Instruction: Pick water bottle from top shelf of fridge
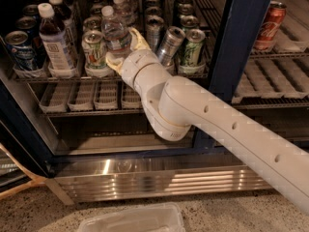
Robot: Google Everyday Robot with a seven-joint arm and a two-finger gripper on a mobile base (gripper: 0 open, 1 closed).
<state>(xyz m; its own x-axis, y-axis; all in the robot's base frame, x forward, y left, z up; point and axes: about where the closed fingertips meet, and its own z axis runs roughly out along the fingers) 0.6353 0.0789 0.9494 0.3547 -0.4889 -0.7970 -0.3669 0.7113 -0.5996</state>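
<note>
One bottle (117, 33), its pale label's print unreadable, stands at the front of the fridge's (236, 47) top shelf (193, 75) between cans (94, 52), the gripper's (124, 52) jaws open around its lower half.

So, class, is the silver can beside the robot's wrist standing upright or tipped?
Tipped: the silver can leans, top toward the upright green can. The end effector is at the water bottle.

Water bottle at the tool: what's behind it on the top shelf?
Another white-capped clear bottle stands right behind the water bottle on the top shelf. Anything deeper in that row is hidden. The tool sits at the water bottle's lower half, covering its base.
</note>
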